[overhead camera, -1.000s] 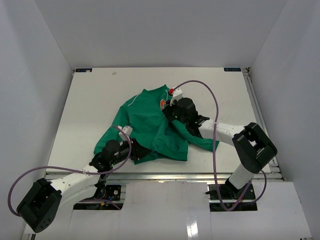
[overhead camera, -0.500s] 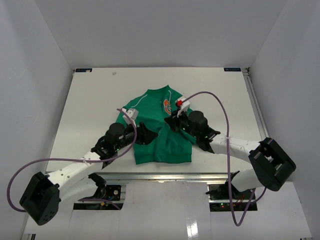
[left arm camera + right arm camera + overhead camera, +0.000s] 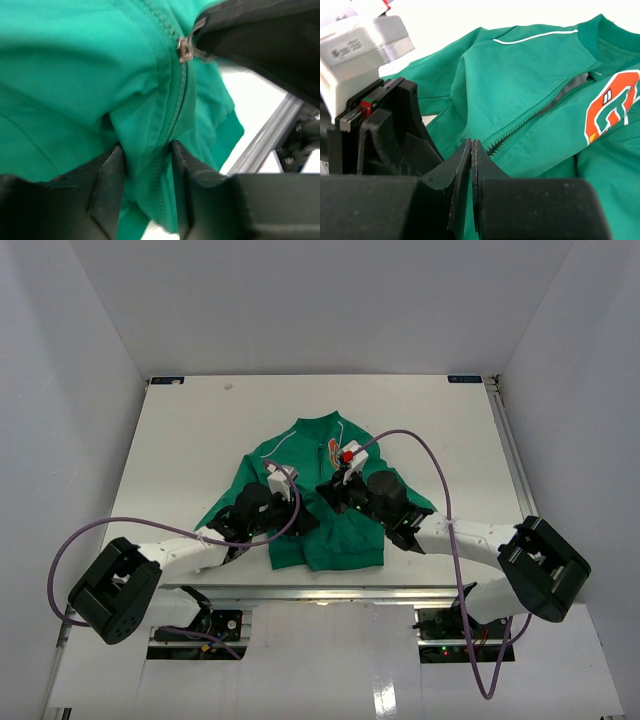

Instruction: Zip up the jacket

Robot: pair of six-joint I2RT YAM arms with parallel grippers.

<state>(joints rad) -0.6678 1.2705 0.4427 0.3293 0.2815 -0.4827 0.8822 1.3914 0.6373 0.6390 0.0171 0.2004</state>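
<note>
Left gripper (image 3: 304, 520) shifted right, jaws closing on a fold of the jacket (image 3: 350, 542).

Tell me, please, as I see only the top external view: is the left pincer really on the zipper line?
Observer: Yes. The left pincer has its fingers either side of a fold of the jacket, with the closed stretch of zipper between them.
Operator: Where is the slider?
Observer: The slider sits farther along that seam, right against the right pincer tip.
Operator: Is that pincer shut?
Observer: Yes, pressed together; beyond it the teeth lie apart up to the collar.
</note>
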